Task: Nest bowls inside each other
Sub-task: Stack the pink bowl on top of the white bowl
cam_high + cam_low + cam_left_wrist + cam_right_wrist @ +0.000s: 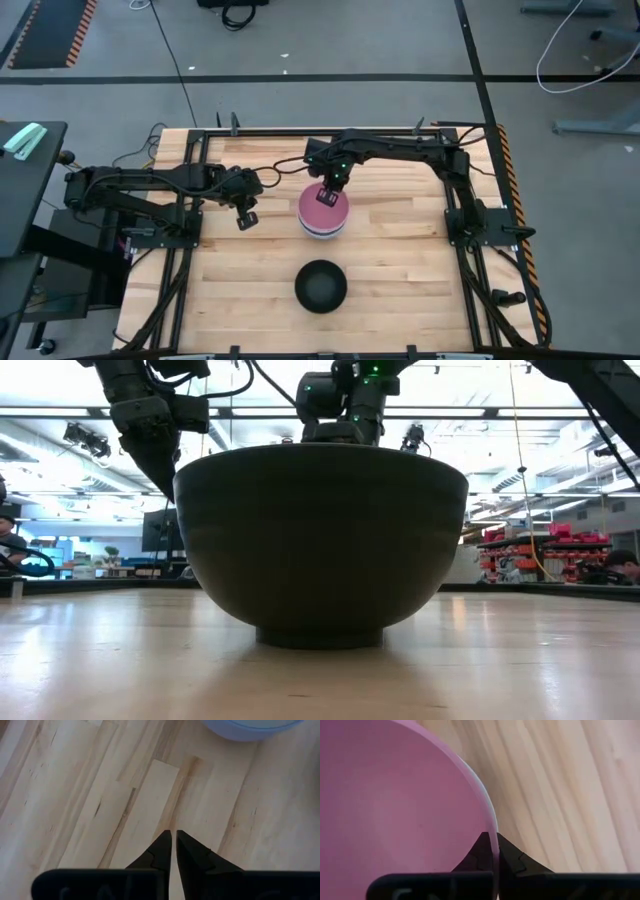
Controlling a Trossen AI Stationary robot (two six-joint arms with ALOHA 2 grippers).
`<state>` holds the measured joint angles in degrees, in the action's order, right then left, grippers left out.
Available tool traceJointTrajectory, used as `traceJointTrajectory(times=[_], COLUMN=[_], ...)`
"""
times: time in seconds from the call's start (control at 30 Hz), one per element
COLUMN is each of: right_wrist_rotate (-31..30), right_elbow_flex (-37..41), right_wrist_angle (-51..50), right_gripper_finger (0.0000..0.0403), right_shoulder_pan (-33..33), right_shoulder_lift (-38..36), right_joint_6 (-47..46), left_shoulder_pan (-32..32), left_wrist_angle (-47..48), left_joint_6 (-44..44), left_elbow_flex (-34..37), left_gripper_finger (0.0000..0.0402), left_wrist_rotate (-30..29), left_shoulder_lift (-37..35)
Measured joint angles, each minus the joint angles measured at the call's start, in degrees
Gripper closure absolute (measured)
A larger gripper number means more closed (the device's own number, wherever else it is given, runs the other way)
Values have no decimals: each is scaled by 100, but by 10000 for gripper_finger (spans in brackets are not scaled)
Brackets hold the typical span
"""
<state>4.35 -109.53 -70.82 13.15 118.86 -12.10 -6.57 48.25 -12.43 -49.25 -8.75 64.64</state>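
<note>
High view shows wooden worktop point(400, 290) carrying a nest of bowls point(323, 232) near centre, pink bowl point(312, 206) topmost over lavender and white rims; count beneath cannot be told. Black bowl point(321, 286) alone nearer the front edge, well apart, not yet nested. Right hand point(327, 197) clenched on the pink bowl's rim. Left hand point(247, 219) beside the stack, fingers nearly together, grasping nothing. Judged mostly done.
</note>
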Motion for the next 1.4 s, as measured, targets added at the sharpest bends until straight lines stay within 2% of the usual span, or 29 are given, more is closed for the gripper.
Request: traceJointTrajectory(times=[0.27, 0.5, 0.93, 1.2, 1.4], right_wrist_rotate=[-71, -159, -343, -572, -929], right_elbow_flex=[17, 17, 17, 17, -10], right_wrist_angle=[118, 241, 223, 195, 223], right_gripper_finger=[383, 355, 302, 296, 296], right_shoulder_pan=[-27, -143, -170, -166, -177], right_shoulder_lift=[-242, -486, -500, -581, -1047], right_joint_6=[-98, -213, -272, -117, -204], left_shoulder_pan=[-1, 0, 0, -1, -1], left_wrist_angle=[-6, -25, -37, -38, -46], left_joint_6=[2, 1, 0, 2, 2], left_elbow_flex=[0, 0, 0, 0, 0], left_gripper_finger=[378, 368, 378, 366, 371], left_wrist_rotate=[0, -2, 0, 0, 0], left_shoulder_lift=[0, -2, -2, -2, -2])
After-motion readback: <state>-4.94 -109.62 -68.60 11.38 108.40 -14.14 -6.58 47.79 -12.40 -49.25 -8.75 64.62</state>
